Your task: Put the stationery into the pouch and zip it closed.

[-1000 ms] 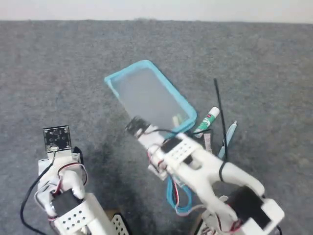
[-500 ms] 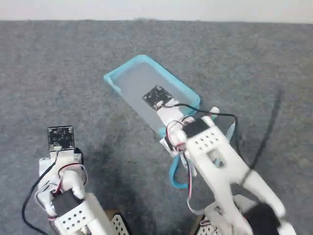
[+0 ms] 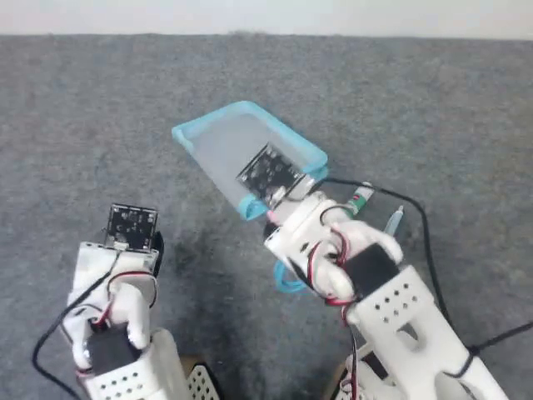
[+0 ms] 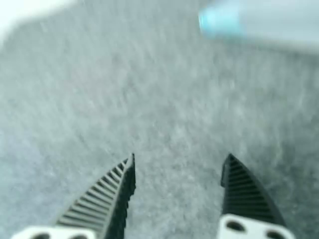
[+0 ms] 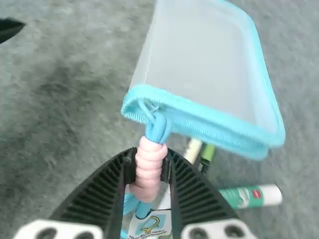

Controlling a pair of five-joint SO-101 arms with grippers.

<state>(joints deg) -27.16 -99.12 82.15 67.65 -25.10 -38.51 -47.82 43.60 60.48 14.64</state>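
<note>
The pouch [image 3: 225, 146] is translucent with light blue trim and lies tilted on the grey carpet; the right wrist view shows it as well [image 5: 209, 64]. My right gripper [image 5: 148, 155] is shut on the pink zipper pull [image 5: 149, 167] at the pouch's near corner. A green and white marker [image 5: 249, 195] lies outside the pouch beside that corner, also seen from above [image 3: 360, 200]. A blue pen [image 3: 393, 223] lies next to it. Another green pen [image 5: 205, 153] shows under the pouch's edge. My left gripper [image 4: 179, 172] hangs open over bare carpet, short of the pouch corner [image 4: 224, 22].
A blue cord loop [image 3: 287, 283] hangs from the zipper pull under the right arm. Grey carpet [image 3: 100, 108] spreads around the pouch, with a pale wall along the far edge.
The right arm rose, lifting the pouch's near corner with the zipper pull; the pouch shifted slightly left. The left arm rose and advanced a little.
</note>
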